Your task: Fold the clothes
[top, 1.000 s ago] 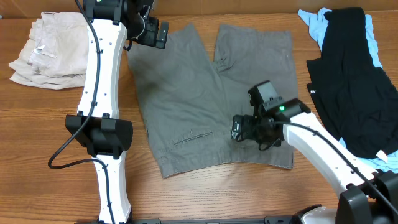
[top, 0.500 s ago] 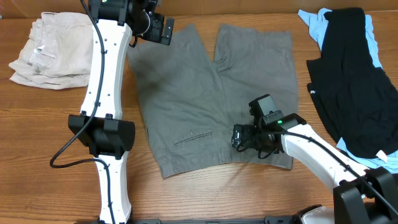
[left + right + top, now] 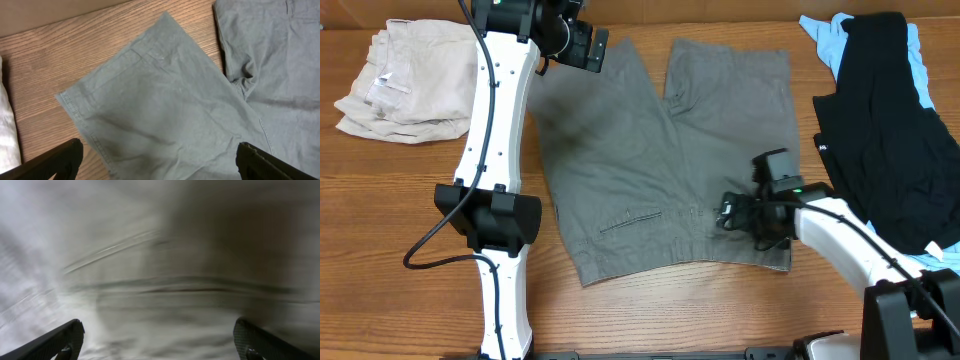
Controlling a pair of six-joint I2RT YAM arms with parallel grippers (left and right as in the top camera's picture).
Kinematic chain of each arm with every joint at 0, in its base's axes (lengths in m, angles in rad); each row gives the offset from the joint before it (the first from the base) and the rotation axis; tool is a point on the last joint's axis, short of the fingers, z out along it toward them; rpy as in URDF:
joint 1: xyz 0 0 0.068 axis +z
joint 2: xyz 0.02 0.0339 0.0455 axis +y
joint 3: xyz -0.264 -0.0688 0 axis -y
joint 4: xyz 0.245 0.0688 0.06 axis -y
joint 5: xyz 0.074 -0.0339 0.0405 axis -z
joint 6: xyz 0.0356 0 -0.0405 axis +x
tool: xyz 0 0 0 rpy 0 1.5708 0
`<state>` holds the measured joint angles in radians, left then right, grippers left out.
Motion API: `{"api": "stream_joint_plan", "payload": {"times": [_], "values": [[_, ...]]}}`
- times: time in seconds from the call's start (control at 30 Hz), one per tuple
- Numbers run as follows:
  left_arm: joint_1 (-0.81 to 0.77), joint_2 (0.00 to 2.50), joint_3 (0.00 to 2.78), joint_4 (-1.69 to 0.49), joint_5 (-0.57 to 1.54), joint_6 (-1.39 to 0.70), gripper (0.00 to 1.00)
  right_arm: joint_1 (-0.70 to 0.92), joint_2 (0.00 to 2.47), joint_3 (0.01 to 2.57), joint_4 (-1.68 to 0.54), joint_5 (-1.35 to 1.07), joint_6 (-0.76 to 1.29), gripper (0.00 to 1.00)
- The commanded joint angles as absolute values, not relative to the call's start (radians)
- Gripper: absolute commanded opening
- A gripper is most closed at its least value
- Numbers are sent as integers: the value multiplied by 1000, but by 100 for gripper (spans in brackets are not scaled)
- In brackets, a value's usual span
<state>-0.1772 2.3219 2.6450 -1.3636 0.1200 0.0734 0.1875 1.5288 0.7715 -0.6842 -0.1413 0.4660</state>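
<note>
The clothes, grey shorts (image 3: 660,150), lie flat mid-table with the waistband toward the front edge and both legs pointing to the back. My left gripper (image 3: 592,48) hovers open over the far corner of the left leg. In the left wrist view that leg's hem corner (image 3: 150,90) lies below the open left gripper (image 3: 160,165), with nothing between its fingers. My right gripper (image 3: 725,214) is low over the right part of the waistband. In the right wrist view the blurred grey cloth (image 3: 165,280) fills the frame, and the right gripper (image 3: 160,345) stands open just above it.
A folded cream-beige garment (image 3: 395,80) lies at the back left. Black and light-blue garments (image 3: 885,120) are piled at the right edge. The left arm's white link and black joint (image 3: 485,215) stand over the wooden table (image 3: 400,260) left of the shorts.
My right gripper has slid to the right along the waistband. My left gripper has crept a little right and back toward the leg's far corner. Both stay open.
</note>
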Motion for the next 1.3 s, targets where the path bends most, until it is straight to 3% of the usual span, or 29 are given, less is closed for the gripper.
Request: {"api": "stream_joint_plan", "payload": {"times": [0.0, 0.53, 0.8, 1.0, 1.27], "values": [[-192, 2326, 2666, -1359, 131, 74, 100, 91, 1523, 743, -683, -133, 475, 99], [-266, 2336, 2585, -1244, 131, 75, 100, -165, 1743, 744, -508, -136, 462, 99], [-297, 2336, 2466, -1068, 131, 75, 100, -310, 1782, 797, -464, -141, 429, 97], [-349, 2340, 2286, -725, 134, 75, 100, -278, 1732, 955, -601, -309, 338, 98], [-437, 2424, 2272, -551, 71, 90, 100, -164, 1598, 1149, -803, -311, 332, 100]]}}
